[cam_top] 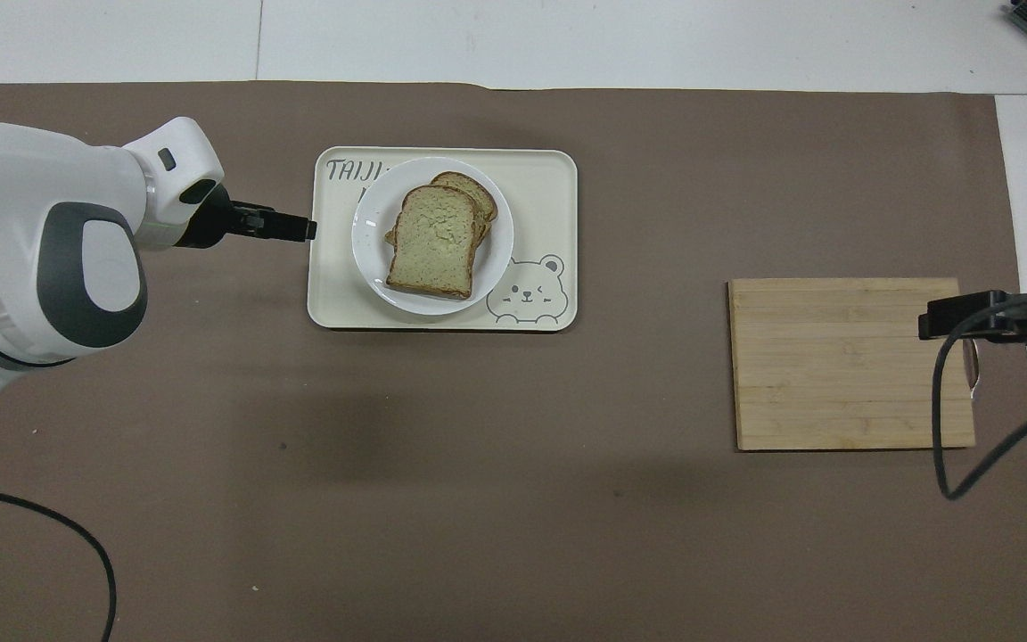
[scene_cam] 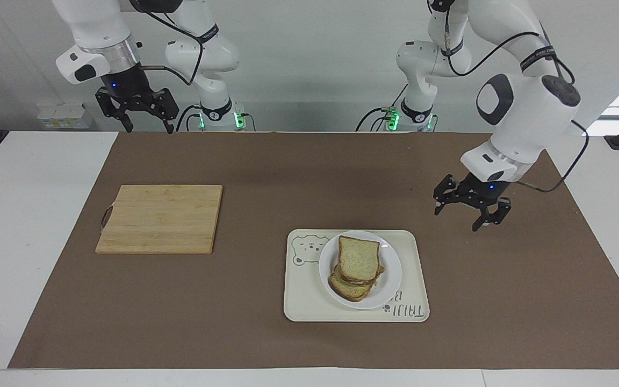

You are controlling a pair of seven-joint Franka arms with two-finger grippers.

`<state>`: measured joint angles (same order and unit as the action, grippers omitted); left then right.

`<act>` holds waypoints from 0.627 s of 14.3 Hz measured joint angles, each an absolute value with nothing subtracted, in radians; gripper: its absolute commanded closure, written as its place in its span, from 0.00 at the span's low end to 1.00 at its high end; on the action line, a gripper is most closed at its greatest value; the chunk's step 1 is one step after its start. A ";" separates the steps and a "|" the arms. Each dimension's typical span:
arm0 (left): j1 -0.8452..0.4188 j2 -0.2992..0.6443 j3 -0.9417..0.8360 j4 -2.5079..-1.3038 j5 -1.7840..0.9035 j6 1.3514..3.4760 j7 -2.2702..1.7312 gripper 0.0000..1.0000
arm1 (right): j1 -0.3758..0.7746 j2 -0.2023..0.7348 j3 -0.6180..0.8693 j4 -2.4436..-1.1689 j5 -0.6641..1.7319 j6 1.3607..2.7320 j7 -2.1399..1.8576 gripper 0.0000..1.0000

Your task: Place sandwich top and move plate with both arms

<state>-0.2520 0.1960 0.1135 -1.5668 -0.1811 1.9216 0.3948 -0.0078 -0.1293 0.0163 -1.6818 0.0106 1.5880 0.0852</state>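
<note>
The sandwich top (scene_cam: pixel 359 259) is seen lying on the lower slice on the plate (scene_cam: pixel 393 279), which rests in the tray (scene_cam: pixel 309 303). The left claw (scene_cam: pixel 472 208) is held wide and empty over the mat (scene_cam: pixel 299 172) beside the tray. The right claw (scene_cam: pixel 137 110) is held wide over the worktop's (scene_cam: pixel 30 177) robot-side edge.

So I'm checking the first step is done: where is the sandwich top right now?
The sandwich top lies on the lower slice on the plate, which sits on the bear-printed tray toward the left arm's end of the table.
</note>
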 measured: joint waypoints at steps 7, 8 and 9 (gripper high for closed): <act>-0.241 0.169 0.179 -1.260 -0.098 1.633 0.395 0.00 | -0.008 -0.129 0.016 -1.682 0.011 1.588 0.085 0.00; -0.242 0.157 0.179 -1.239 -0.090 1.612 0.395 0.00 | -0.008 -0.129 0.016 -1.682 0.011 1.588 0.085 0.00; -0.242 0.139 0.178 -1.230 -0.080 1.598 0.395 0.00 | -0.008 -0.129 0.016 -1.682 0.011 1.588 0.085 0.00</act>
